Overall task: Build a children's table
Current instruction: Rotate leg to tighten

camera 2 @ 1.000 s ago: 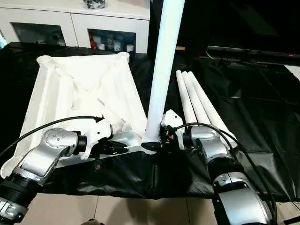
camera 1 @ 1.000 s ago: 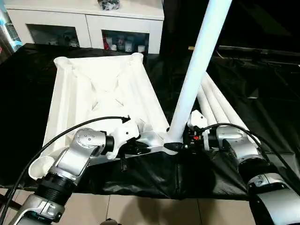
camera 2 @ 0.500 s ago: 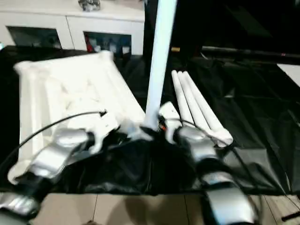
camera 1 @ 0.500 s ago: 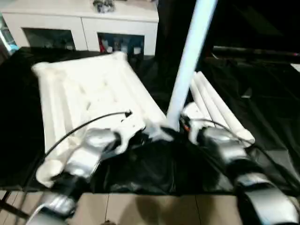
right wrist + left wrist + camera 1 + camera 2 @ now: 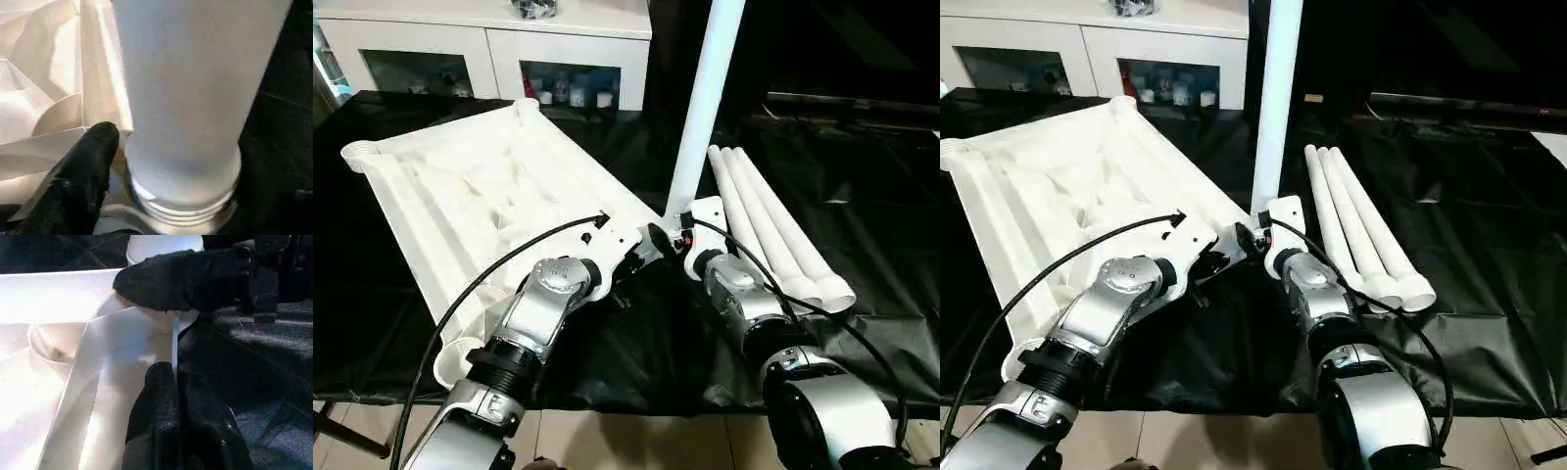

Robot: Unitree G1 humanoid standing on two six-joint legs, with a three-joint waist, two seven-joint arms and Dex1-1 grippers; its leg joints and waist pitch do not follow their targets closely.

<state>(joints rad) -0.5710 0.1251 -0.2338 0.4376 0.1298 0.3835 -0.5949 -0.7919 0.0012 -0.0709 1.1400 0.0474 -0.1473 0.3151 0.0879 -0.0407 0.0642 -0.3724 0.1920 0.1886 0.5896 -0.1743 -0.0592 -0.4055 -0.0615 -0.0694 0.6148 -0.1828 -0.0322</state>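
While the left gripper (image 5: 172,377) pinches the upturned tabletop's (image 5: 460,196) rim to steady it, the right gripper (image 5: 668,235) spans 1 upright leg (image 5: 705,108) in its socket, grip unclear; 3 legs (image 5: 773,230) wait alongside.

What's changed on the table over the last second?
The tabletop has turned on the black cloth, its far end swinging to the robot's left, the left gripper staying clamped on its rim. The upright leg remains standing at the near corner, and the three spare legs lie where they were.
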